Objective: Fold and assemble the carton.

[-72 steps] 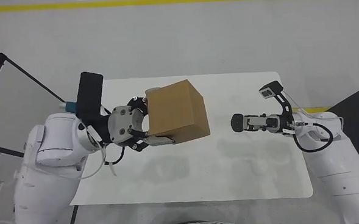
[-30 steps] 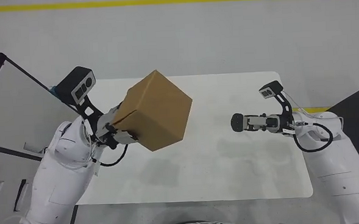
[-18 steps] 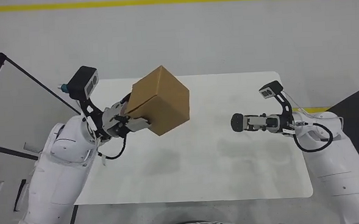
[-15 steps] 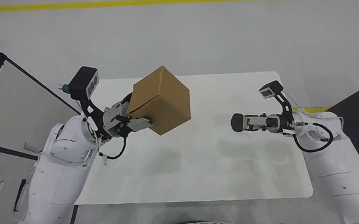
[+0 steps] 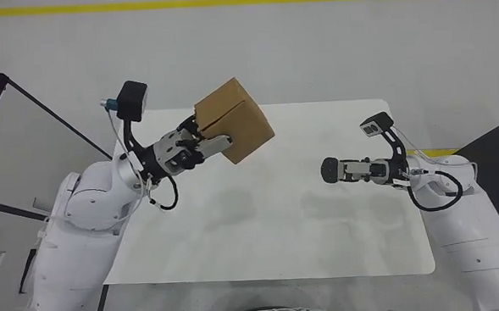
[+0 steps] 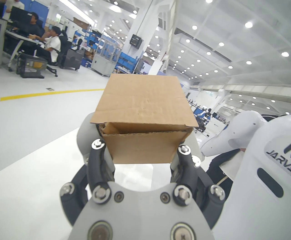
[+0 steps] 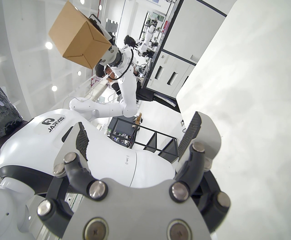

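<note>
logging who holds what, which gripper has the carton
The left gripper: its fingers are clamped on the carton, holding it up in the air. The right gripper is open and empty, well apart from it.

Carton (image 5: 233, 119) is held off the bench (image 5: 279, 239), tilted, over its far-left qtr, not touching the surface. L gripper (image 5: 208, 143) sits at the carton's near-left side, with fingers (image 6: 83, 136) pressed one each side of the carton's end. R gripper (image 5: 328, 170) is over the bench's right half, approx mid-depth, pointing left twd the carton and well apart from it.
</note>
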You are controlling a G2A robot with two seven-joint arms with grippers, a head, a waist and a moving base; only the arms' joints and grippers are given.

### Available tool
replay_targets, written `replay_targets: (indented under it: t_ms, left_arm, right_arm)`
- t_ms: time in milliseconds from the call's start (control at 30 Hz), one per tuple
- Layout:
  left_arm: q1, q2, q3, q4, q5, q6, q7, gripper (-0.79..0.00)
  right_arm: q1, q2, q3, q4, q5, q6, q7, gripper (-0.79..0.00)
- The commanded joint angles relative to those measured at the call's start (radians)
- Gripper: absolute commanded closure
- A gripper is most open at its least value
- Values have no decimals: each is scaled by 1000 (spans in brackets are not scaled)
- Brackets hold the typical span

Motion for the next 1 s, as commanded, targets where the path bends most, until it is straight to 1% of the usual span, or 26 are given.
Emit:
replay_targets:
  t_ms: [0, 267, 333, 433, 533, 733, 967]
  left_arm:
    - [6, 2, -12, -18, 22, 47, -5, 0]
    - [8, 2, -12, -34, 36, 54, -6, 0]
    - [13, 2, -7, -40, 37, 80, -12, 0]
    - [14, 2, -12, -60, 46, 83, -5, 0]
    - [20, 4, -35, -90, 153, 84, 6, 0]
    - [60, 3, -64, -163, 407, 83, 99, 0]
    - [108, 0, -48, -240, 746, 54, 236, 0]
  right_arm:
    - [0, 0, 0, 0, 0, 0, 0, -785]
    - [0, 0, 0, 0, 0, 0, 0, -785]
    - [0, 0, 0, 0, 0, 0, 0, -785]
    - [0, 0, 0, 0, 0, 0, 0, -785]
    - [0, 0, 0, 0, 0, 0, 0, -785]
    - [0, 0, 0, 0, 0, 0, 0, -785]
    - [0, 0, 0, 0, 0, 0, 0, -785]
